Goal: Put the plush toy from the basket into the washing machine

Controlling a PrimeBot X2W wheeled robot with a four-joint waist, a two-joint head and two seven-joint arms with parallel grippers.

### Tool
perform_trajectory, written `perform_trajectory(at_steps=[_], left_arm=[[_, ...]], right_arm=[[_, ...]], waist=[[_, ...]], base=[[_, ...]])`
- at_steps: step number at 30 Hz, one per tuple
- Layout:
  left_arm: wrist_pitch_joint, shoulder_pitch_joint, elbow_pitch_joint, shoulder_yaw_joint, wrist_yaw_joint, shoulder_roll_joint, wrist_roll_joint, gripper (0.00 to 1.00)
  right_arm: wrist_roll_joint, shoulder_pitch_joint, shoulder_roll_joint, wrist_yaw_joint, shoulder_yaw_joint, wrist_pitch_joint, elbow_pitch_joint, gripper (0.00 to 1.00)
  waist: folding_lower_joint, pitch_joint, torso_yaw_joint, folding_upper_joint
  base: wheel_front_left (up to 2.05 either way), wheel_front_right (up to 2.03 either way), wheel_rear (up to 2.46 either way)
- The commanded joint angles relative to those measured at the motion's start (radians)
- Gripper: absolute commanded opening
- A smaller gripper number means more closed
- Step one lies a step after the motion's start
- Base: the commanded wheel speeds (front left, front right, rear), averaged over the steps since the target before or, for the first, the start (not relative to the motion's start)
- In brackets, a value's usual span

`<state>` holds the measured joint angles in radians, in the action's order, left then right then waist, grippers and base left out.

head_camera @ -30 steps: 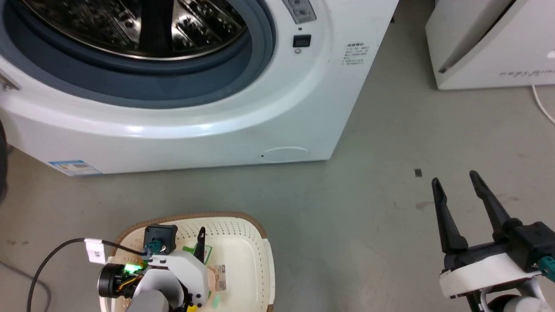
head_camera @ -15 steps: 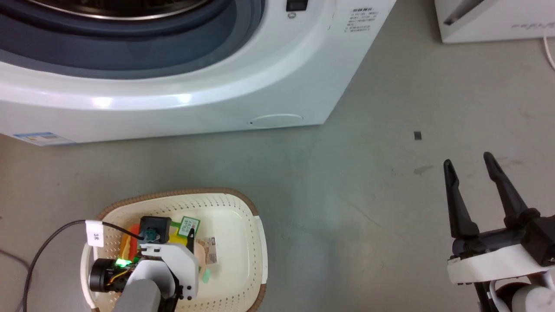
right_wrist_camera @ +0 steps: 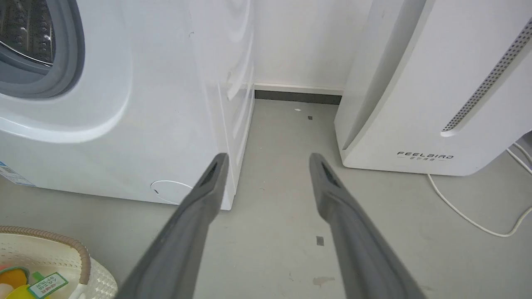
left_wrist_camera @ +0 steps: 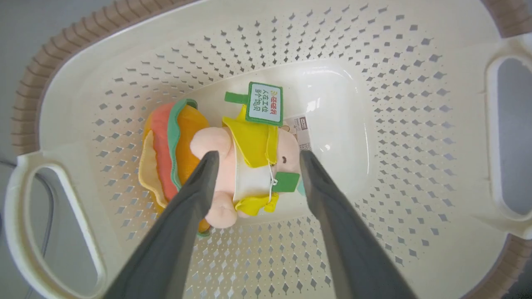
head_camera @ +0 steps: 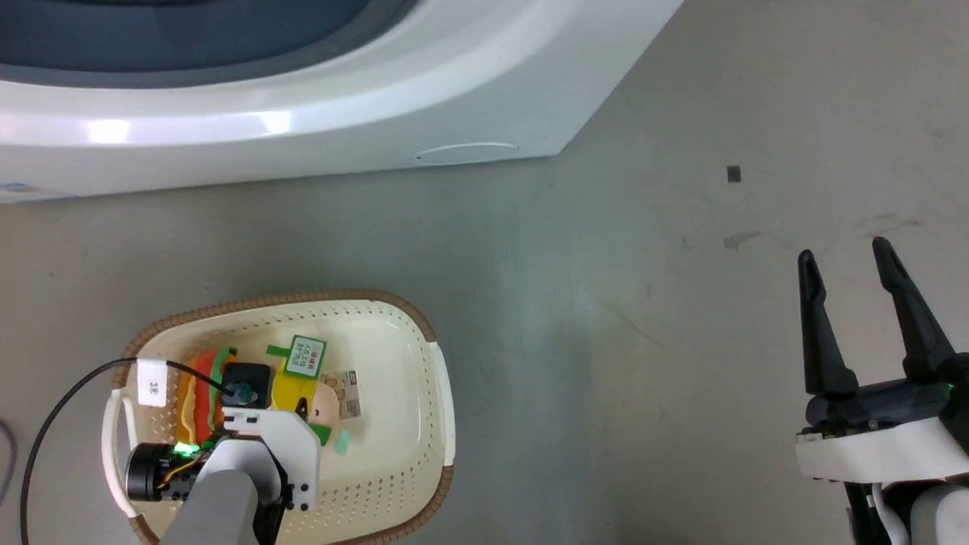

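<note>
Left gripper (left_wrist_camera: 258, 154) jaws are spread wide above the plush toy (left_wrist_camera: 249, 145), which lies in the basket (left_wrist_camera: 291, 37); can't tell if they're touching it. Right gripper (head_camera: 844, 251) jaws are spread too, holding nothing.

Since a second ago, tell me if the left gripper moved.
Yes. The left gripper has moved down toward the plush toy.

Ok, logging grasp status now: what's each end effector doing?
Left end effector: open, above the plush toy, not gripping.
Right end effector: open, holding nothing.
</note>
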<state>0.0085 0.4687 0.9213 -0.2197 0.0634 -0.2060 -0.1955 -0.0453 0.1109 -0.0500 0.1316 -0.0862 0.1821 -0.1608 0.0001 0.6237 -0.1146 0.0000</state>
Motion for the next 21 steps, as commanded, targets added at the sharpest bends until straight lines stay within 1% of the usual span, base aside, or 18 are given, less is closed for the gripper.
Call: perform_trajectory(at_steps=[1,11,19,21], left_arm=[[0.001,0.032,0.029,-0.009,0.008,-0.009,-0.006,1.00],[0.032,0.107,0.132,-0.052,0.021,-0.031,-0.026,1.00],[0.033,0.151,0.214,-0.077,0.020,-0.073,-0.052,1.00],[0.040,0.162,0.235,-0.099,0.018,-0.082,-0.043,1.00]], right_arm=[[-0.011,0.018,0.000,-0.001,-0.005,0.011,-0.012,1.00],[-0.018,0.037,0.000,-0.001,-0.018,0.031,-0.042,1.00],[-0.031,0.058,0.000,-0.001,-0.022,0.048,-0.064,1.00],[-0.032,0.064,0.000,-0.001,-0.021,0.052,-0.072,1.00]], waist=[[-0.0001,0.027,-0.005,0.0000],[-0.0001,0.129,-0.020,0.0000],[-0.0001,0.208,-0.041,0.0000],[-0.0001,0.227,-0.045,0.0000]], base=[[0.00,0.00,0.00],[0.00,0.00,0.00],[0.00,0.00,0.00],[0.00,0.00,0.00]])
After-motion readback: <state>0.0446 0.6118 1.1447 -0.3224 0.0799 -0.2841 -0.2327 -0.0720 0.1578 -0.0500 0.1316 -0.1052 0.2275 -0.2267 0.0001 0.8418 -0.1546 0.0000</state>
